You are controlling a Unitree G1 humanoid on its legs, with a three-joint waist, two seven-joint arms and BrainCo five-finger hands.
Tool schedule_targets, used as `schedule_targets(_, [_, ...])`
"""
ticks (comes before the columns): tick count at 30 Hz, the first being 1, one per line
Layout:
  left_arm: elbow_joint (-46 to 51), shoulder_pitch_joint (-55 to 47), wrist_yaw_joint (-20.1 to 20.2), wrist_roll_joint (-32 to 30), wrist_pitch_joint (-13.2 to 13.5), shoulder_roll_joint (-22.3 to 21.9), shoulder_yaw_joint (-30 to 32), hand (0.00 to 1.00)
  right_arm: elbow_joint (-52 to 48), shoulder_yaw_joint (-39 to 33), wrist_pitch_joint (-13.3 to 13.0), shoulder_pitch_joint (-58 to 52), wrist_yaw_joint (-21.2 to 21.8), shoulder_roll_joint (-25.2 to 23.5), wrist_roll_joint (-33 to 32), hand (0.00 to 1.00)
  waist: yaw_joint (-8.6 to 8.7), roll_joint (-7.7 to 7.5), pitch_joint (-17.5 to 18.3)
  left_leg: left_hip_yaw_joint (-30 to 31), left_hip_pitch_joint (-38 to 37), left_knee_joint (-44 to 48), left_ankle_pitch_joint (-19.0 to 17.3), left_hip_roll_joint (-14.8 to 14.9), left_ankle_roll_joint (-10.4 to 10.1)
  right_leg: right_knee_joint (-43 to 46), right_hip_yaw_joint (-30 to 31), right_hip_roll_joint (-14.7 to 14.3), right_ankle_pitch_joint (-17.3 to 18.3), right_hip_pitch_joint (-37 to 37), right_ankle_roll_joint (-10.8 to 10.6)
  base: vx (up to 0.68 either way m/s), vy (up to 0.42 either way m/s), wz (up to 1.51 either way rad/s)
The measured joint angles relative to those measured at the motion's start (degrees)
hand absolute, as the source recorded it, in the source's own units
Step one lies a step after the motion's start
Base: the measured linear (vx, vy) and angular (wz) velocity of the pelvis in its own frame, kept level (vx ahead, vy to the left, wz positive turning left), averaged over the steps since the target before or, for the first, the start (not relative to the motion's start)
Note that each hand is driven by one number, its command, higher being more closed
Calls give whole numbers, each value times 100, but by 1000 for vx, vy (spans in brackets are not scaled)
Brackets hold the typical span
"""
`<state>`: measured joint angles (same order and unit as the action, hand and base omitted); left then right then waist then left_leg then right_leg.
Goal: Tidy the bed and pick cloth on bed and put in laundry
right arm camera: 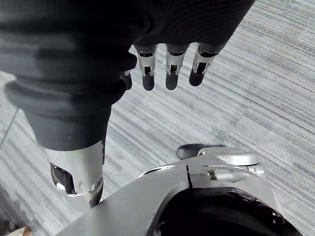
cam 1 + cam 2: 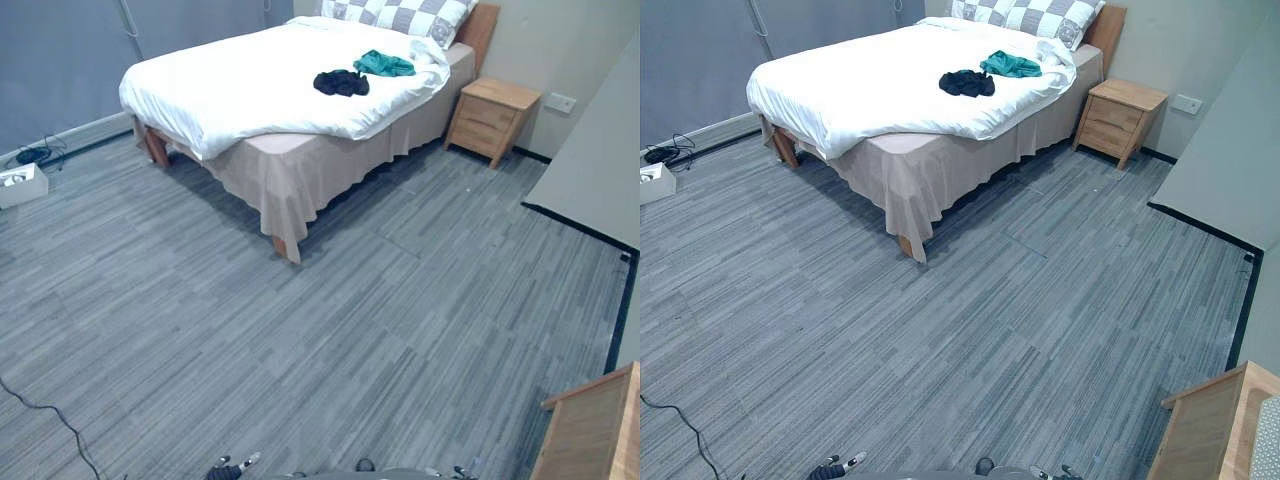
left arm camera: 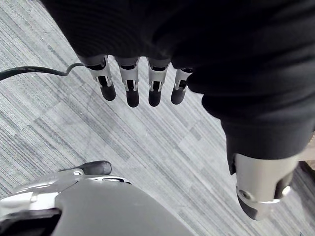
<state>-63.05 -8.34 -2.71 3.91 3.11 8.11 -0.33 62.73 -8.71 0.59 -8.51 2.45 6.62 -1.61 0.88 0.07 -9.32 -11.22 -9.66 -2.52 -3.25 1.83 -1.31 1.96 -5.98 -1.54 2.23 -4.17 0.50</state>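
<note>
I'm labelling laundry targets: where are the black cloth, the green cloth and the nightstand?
black cloth (image 2: 341, 83), left eye view, middle of the heap.
green cloth (image 2: 384, 65), left eye view, centre of its folds.
nightstand (image 2: 483, 118), left eye view, upper drawer front.

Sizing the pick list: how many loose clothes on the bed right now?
2. A black cloth lies bunched on the white duvet; a green cloth sits close beside it, nearer the checkered pillow. Others could be hidden under the duvet.
</note>
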Motion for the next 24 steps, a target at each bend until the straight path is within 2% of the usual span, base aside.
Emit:
schedule_targets(2, [-3, 62, -1, 9, -10, 45, -14, 0, -9, 0, -1, 74, -1, -27, -22, 0, 6, -61, -107, -34, 193, 388, -140, -1, 98, 999, -36, 130, 406, 456, -150, 100, 5, -3])
schedule_targets(3, [-6, 181, 1, 9, -20, 62, -35, 0, -69, 0, 8, 95, -2, -24, -82, 0, 0, -79, -228, -29, 283, 689, -366, 37, 132, 2171, -124, 246, 628, 926, -477, 0, 0, 0])
schedule_targets(5, [-7, 216, 7, 12, -23, 142, -70, 0, -127, 1, -6, 139, -7, -53, -212, 0, -12, -115, -370, 9, 321, 1034, -657, 45, 197, 3614, -203, 454, 612, 1543, -451, 24, -22, 10])
schedule_targets(6, [-6, 250, 7, 8, -22, 214, -76, 0, -123, -39, -11, 183, -10, -93, -305, 0, 13, -248, -461, 52, 255, 1298, -864, 41, 210, 4679, -223, 654, 659, 1947, -396, 132, -67, 16])
schedule_targets(7, [-7, 245, 2, -1, -30, 240, -74, 0, -102, -43, -16, 166, -32, -132, -420, 0, 1, -313, -512, 86, 71, 1374, -970, 74, 180, 5108, -222, 785, 812, 2076, -442, 173, -85, 17])
schedule_targets(8, [-7, 240, -3, -10, -33, 243, -74, 0, -101, -57, -15, 159, -51, -140, -470, 0, 3, -310, -520, 111, -12, 1376, -1009, 114, 157, 5054, -237, 799, 869, 2085, -443, 258, -104, 17])
schedule_targets(9, [-4, 243, -4, -20, -36, 229, -74, 0, -105, -122, -15, 159, -94, -140, -495, 0, 26, -265, -536, 183, -124, 1392, -1100, 262, 96, 4495, -299, 791, 919, 2101, -465, 303, -162, 19])
schedule_targets(10, [1, 280, 2, -26, -39, 208, -77, 0, -107, -209, -18, 191, -105, -129, -524, 0, 58, -181, -600, 224, -116, 1442, -1194, 484, -27, 3317, -446, 724, 826, 2112, -440, 317, -182, 14])
schedule_targets(11, [6, 300, 9, -33, -42, 200, -79, 0, -105, -207, -24, 204, -106, -117, -566, 0, 62, -151, -631, 229, -109, 1455, -1243, 581, -105, 2570, -508, 673, 626, 2107, -461, 337, -216, 2])
schedule_targets(12, [18, 315, 29, -120, -47, 237, -80, 0, -104, -202, -28, 199, -108, -141, -666, 0, 58, -192, -661, 230, -123, 1452, -1342, 640, -258, 1059, -524, 690, 85, 2018, -634, 361, -261, -7])
schedule_targets(13, [16, 349, 26, -178, -78, 298, -78, 0, -88, -210, -22, 185, -108, -204, -740, 0, 64, -302, -765, 176, -275, 1493, -1508, 610, -394, 475, -477, 904, -71, 2043, -696, 388, -295, -8])
schedule_targets(14, [15, 351, 19, -200, -103, 302, -74, 0, -66, -228, -17, 167, -108, -215, -767, 0, 74, -322, -813, 160, -413, 1514, -1623, 611, -466, 440, -454, 1000, -86, 2032, -698, 436, -354, -16])
schedule_targets(15, [9, 367, 13, -241, -157, 222, -73, 0, -53, -272, -6, 147, -100, -151, -801, 0, 99, -249, -870, 134, -678, 1504, -1812, 728, -514, 769, -559, 956, -568, 2048, -630, 495, -355, -12])
schedule_targets(16, [-2, 392, 8, -252, -176, 114, -71, 0, -69, -293, -1, 140, -94, -43, -796, 0, 186, 85, -896, 50, -928, 1397, -1983, 1008, -340, 1336, -726, 735, -603, 2150, -545, 623, -402, -16])
schedule_targets(17, [-2, 353, 10, -252, -172, -6, -70, 0, -80, -375, 3, 84, -96, 39, -784, 0, 217, 266, -764, 18, -1014, 1331, -2044, 1121, -38, 1679, -821, 584, -499, 2328, -385, 657, -369, -30])
schedule_targets(18, [0, 397, 17, -246, -136, -57, -32, 0, -51, -500, 42, 110, -102, 44, -708, 0, 141, 393, -701, 24, -911, 1802, -1662, 1242, -111, 2006, -803, 493, -376, 2422, -141, 553, -327, -46])
schedule_targets(19, [4, 400, 14, -236, -106, -68, 4, 0, -42, -503, 66, 110, -95, 47, -650, 0, 132, 393, -697, 44, -793, 2195, -1447, 1324, -234, 2076, -811, 448, -300, 2388, -16, 450, -293, -51])
schedule_targets(20, [-1, 376, 13, -229, -64, -77, 29, 0, -42, -525, 82, 115, -89, 59, -584, 0, 155, 405, -688, 107, -631, 2810, -1078, 1454, -282, 2097, -830, 341, -196, 2221, 149, 437, -309, -34])
schedule_targets(21, [1, 355, 19, -204, -5, -80, 94, 0, -50, -601, 82, 119, -94, 51, -454, 0, 206, 438, -676, 246, -225, 3960, -211, 1729, -323, 2009, -859, 132, 62, 1857, 405, 552, -323, -18])
schedule_targets(22, [11, 355, 17, -141, 30, -83, 108, 0, -10, -597, 65, 116, -95, 75, -383, 0, 218, 426, -712, 377, 197, 4921, 148, 1932, -393, 1795, -875, -36, 143, 1570, 492, 637, -319, -9])
schedule_targets(23, [25, 356, 18, -107, 62, -76, 135, 0, 15, -593, 43, 133, -97, 86, -316, 0, 192, 450, -722, 431, 486, 5622, 69, 2053, -351, 1634, -870, -138, 158, 1340, 515, 513, -222, -3])
schedule_targets(24, [64, 345, 16, -99, 120, -72, 289, 0, 78, -568, -9, 144, -100, 78, -204, 0, 147, 440, -767, 480, 978, 6607, -195, 2108, -263, 1286, -852, -280, 184, 812, 551, 475, -191, 2])
